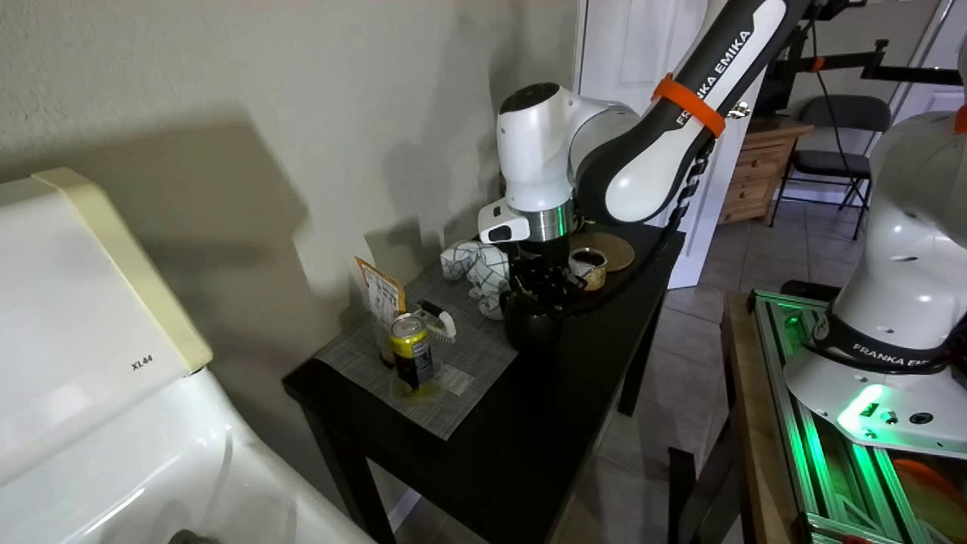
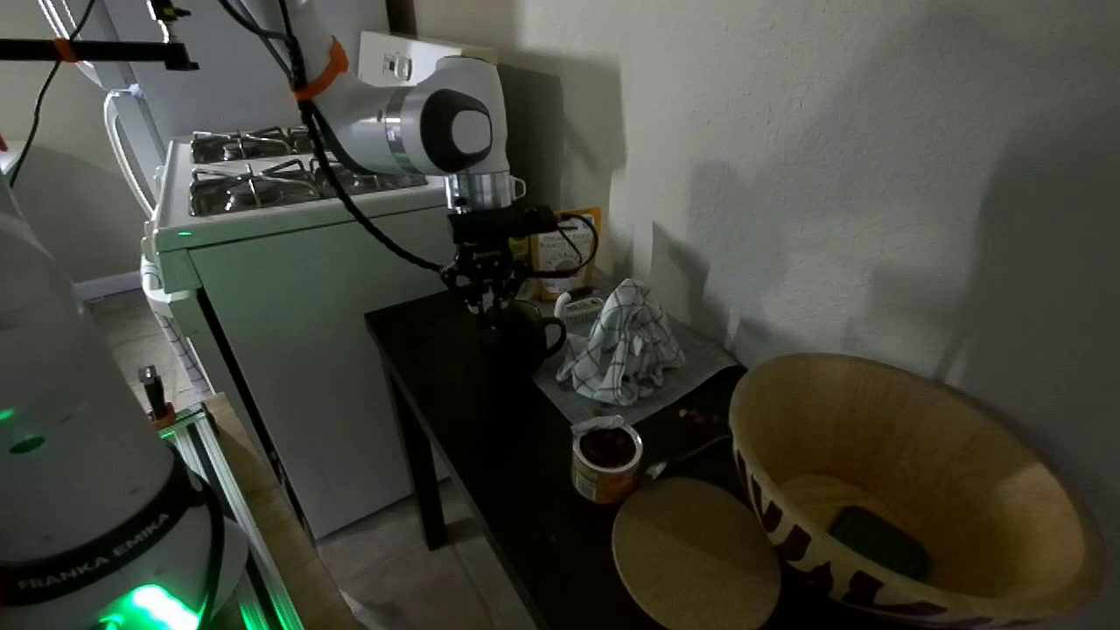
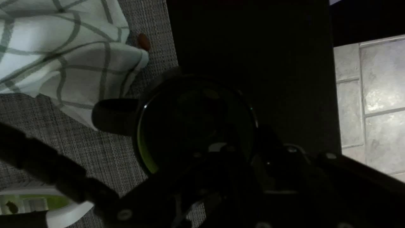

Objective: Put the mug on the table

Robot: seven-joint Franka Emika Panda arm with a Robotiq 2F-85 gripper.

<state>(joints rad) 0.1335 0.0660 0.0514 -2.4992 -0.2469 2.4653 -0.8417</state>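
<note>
Gripper [image 2: 488, 308]: too dark to be told whether parted or clamped. Table [image 1: 514, 468]: dark-topped. Cloth [image 3: 72, 53]: at ten o'clock, wrist view. Mug [image 1: 532, 329]: under gripper, over table; could be tipped if pinched off-centre. Handle [image 3: 115, 126]: at nine o'clock; cloth could be snagged.

In an exterior view, the table [image 2: 516, 455] bears a tin [image 2: 604, 472] between the mug [image 2: 523, 341] and the bowl [image 2: 919, 433].

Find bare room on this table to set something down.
Bare: the strip of table between placemat and outer edge, both sides of the mug, up to the tin. Crowded: the placemat, bearing towel, brush and drink can; the end with bowl and disc.
</note>
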